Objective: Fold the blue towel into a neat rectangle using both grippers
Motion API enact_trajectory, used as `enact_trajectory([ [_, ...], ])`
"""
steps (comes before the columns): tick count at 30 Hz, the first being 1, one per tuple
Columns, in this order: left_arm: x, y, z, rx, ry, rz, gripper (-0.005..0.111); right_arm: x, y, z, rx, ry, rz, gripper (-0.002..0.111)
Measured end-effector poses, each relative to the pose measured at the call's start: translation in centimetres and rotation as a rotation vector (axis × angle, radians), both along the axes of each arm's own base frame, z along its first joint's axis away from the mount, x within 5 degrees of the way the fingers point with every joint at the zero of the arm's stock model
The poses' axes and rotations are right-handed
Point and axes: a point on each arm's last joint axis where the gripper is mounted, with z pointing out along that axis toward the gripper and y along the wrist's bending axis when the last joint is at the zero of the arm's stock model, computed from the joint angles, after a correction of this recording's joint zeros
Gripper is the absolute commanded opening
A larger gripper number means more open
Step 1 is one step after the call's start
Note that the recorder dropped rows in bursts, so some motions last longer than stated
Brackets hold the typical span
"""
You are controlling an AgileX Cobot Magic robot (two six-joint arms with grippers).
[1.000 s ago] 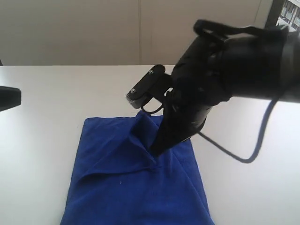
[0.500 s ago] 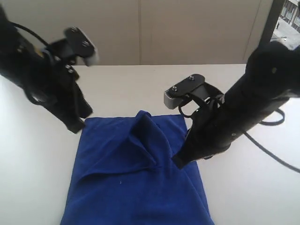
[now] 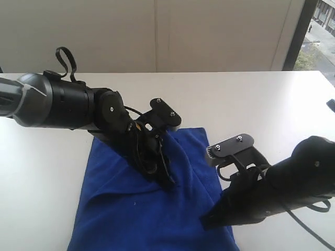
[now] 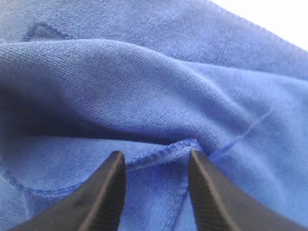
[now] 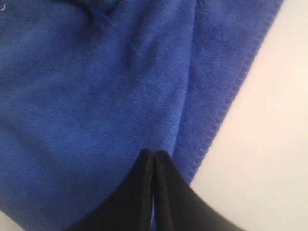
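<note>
The blue towel [image 3: 131, 214] lies on the white table [image 3: 42, 198], with a raised ridge running through its middle. My left gripper [image 3: 167, 180] reaches in from the left and hangs low over that ridge. In the left wrist view it [image 4: 156, 161] is open, its jaws either side of a hemmed folded corner of the towel [image 4: 144, 82], with nothing gripped. My right gripper [image 3: 207, 222] sits at the towel's right side near the front. In the right wrist view it [image 5: 153, 155] is shut with nothing showing between the jaws, just over the towel [image 5: 96, 96] close to its hemmed edge.
Bare white tabletop [image 5: 269, 144] lies beyond the towel's right hem. A beige wall stands behind the table. A small dark cable loop on my right arm shows at the picture's right edge.
The left arm swung in from the back left and came down over the towel's middle ridge. The right arm drew away from the ridge, toward the towel's front right edge.
</note>
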Motion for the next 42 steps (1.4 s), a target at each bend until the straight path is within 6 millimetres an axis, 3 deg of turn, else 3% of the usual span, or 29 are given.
enact_trajectory([
  [14,0.0,-0.2,-0.1,-0.131,0.216,0.360,0.048,-1.2,2.2,0.0,0.003,-0.005,0.106,0.000],
  [28,-0.1,-0.2,-0.3,-0.136,0.262,0.414,0.048,-2.2,2.0,-2.3,-0.045,0.028,0.108,0.000],
  [38,0.4,-0.5,-2.7,-0.129,0.287,0.481,0.048,-2.1,2.0,-2.2,-0.047,0.022,0.114,0.000],
  [42,0.6,-0.5,-2.7,-0.141,0.280,0.492,0.034,-2.1,2.0,-2.2,-0.050,0.016,0.120,0.000],
])
